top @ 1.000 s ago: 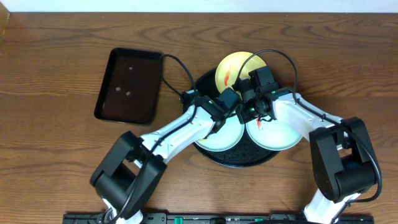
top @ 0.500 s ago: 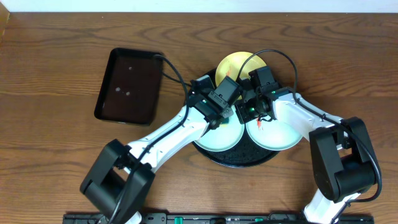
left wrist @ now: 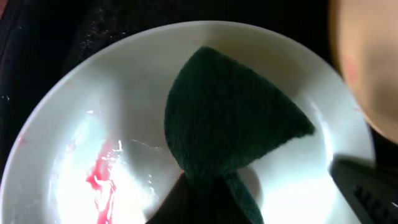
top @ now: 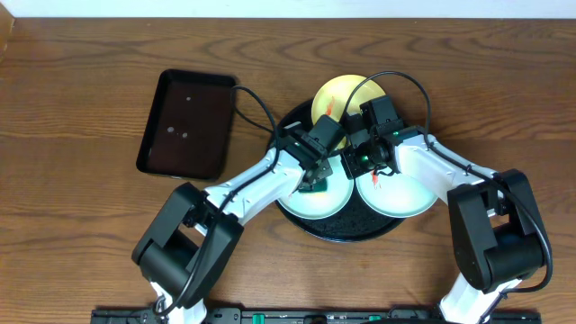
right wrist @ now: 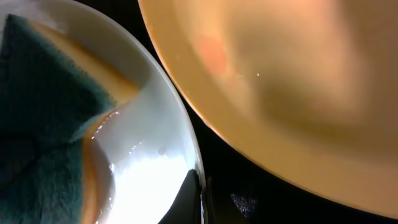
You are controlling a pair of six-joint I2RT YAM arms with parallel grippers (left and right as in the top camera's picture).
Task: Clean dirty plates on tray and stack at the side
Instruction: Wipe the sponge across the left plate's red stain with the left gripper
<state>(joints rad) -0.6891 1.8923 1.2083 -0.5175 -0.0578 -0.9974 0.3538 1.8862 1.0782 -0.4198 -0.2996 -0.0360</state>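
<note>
Overhead view: a wooden desk (top: 81, 63), with everything on it lying between its 10 o'clock and its centre.
Rectangular tray (top: 184, 124): black, at the desk's 10 o'clock, well apart from everything else; a few pale specks lie in it.
Left tool (top: 314, 178): clenched on a green sponge (left wrist: 230, 130) over the left pale plate (top: 310, 202). The sponge is pinched at its near end and fans out onto the plate. In the right wrist view a yellow layer of it shows.
Left pale plate: at 7 o'clock in the round tray (top: 346, 232). In the left wrist view a red smear (left wrist: 99, 180) with wet streaks sits at the plate's 8 o'clock, beside the sponge and not under it.
Round tray: black, at the desk's centre, carrying all three plates.
Yellow plate (top: 346, 94): at 12 o'clock, lying over the round tray's far rim, with a red-orange streak (top: 330, 110) at its 8 o'clock.
Right tool (right wrist: 199, 196): clenched, tips together at the rim of the left pale plate, in the dark gap between it and the yellow plate. Whether the rim is pinched I cannot tell.
Right pale plate (top: 405, 196): at 4 o'clock in the round tray, just beside the left one, with a small red mark (top: 375, 180) near its 10 o'clock.
</note>
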